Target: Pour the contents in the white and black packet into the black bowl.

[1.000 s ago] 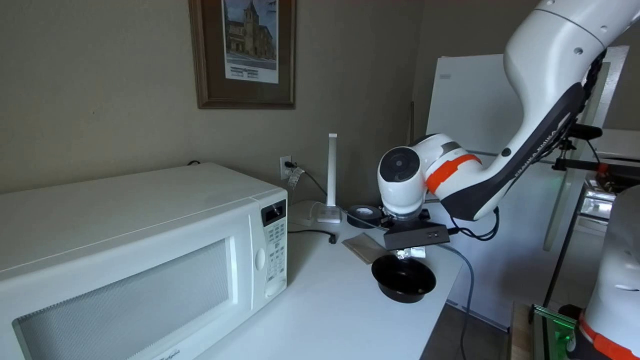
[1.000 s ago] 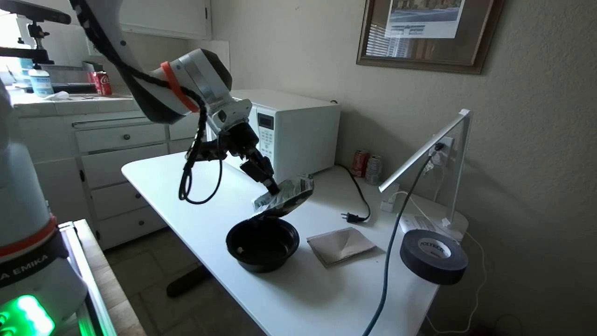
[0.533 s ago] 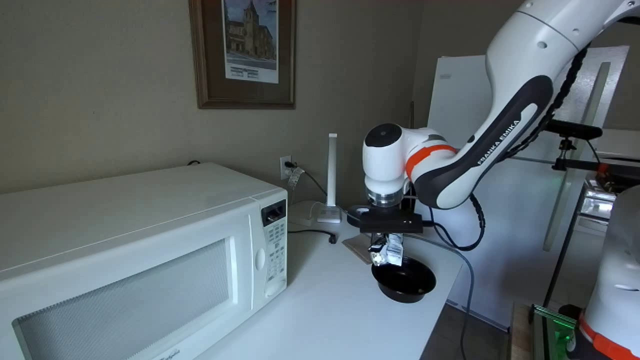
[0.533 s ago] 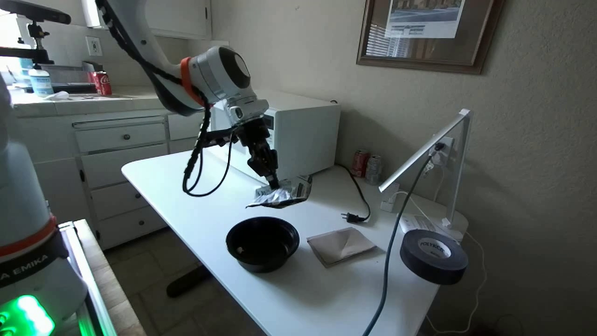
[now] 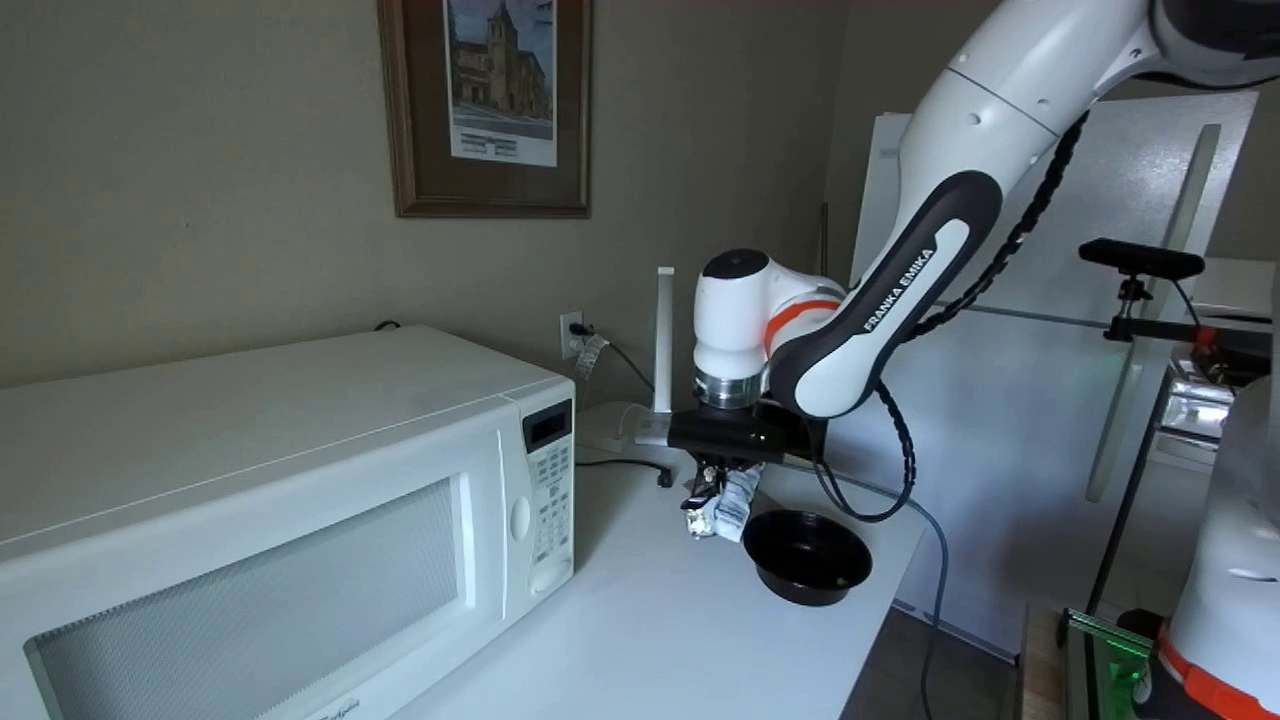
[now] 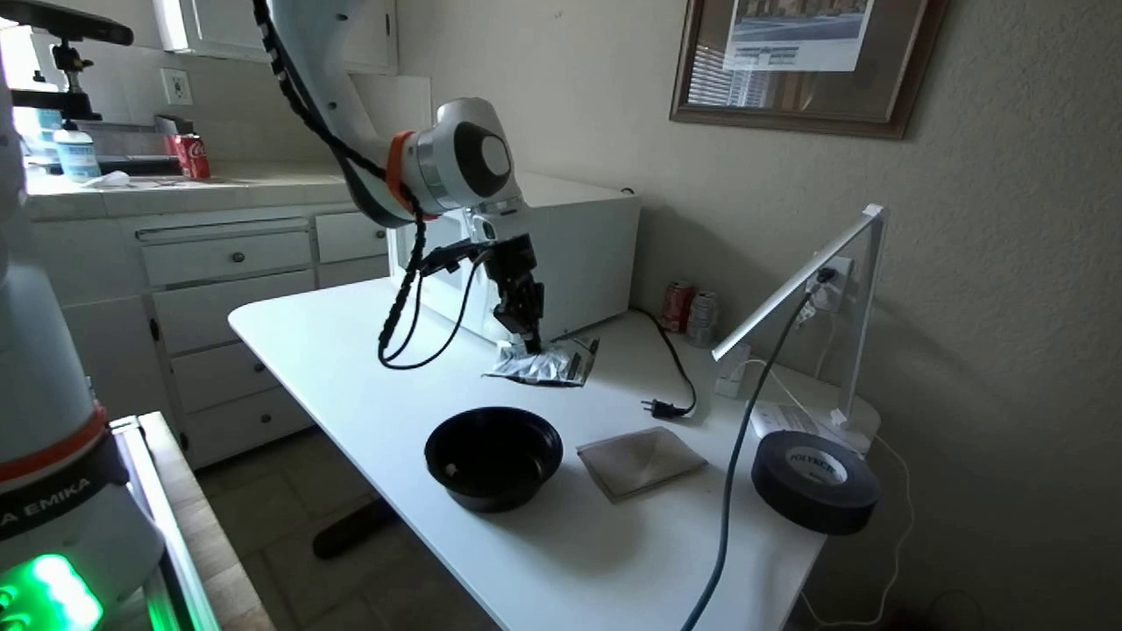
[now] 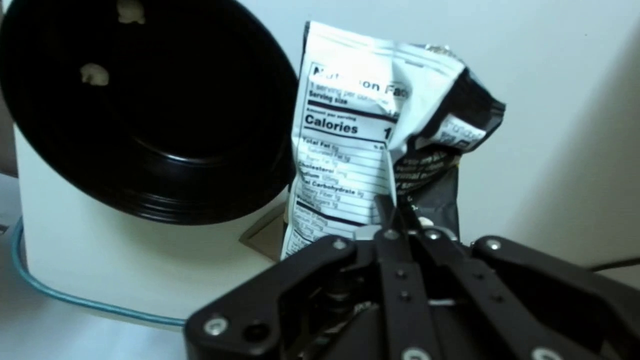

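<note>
White and black packet (image 7: 350,145): crumpled, shiny, foil-like. Round black bowl (image 7: 165,115): smooth, glossy. Brown rectangular picture frame (image 5: 490,211): wood-like. Beige wall (image 6: 1008,237): rough, matt.

A microwave (image 5: 287,520), a black plug (image 6: 671,409) and a tape roll (image 6: 811,499) share the white table (image 6: 631,570).

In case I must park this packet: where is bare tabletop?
Widest: the white tabletop between the microwave and the black bowl. A smaller patch lies between bowl and thick cable. Crowded: the end with the tape roll, beige sheet, plug and white stand.
</note>
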Available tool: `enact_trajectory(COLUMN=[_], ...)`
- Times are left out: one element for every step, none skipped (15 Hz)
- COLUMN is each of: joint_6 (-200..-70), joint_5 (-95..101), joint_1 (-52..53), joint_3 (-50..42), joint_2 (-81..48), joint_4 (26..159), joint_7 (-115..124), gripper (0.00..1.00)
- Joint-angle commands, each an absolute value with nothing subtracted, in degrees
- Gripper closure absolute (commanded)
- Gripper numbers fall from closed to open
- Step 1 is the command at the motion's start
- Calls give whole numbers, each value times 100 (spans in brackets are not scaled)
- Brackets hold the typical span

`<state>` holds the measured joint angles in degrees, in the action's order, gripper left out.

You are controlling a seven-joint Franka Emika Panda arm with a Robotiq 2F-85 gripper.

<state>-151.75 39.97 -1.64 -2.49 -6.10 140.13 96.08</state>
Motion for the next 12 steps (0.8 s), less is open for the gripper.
enact_trajectory(joint_6=[-15636,-15690,-15713,-15750,-15805,-15848,-15867,-15919,-15932,-15948,-15956,-15914], joint_5=[3178,2973,2900,2713,2635,2509,2369,2249,2099,2001,1905,1768], joint_1=[-156,-131,-79,-58,-16,6,18,33,44,76,106,100], joint_3=[-313,-337,-399,-427,-492,-531,-551,-580,-592,-628,-655,-640], joint_2=[-1269,-1388,-1492,-1599,-1686,-1777,-1852,-1926,-1988,-2043,-2100,-2127], joint_4=[13612,13543,13473,13396,13327,13251,13189,13124,13071,13016,12971,12938], joint_7=[9141,8998,8966,8824,8783,8691,8592,8497,8385,8312,8227,8091], gripper=[100,100,100,100,100,100,100,100,100,100,74,74])
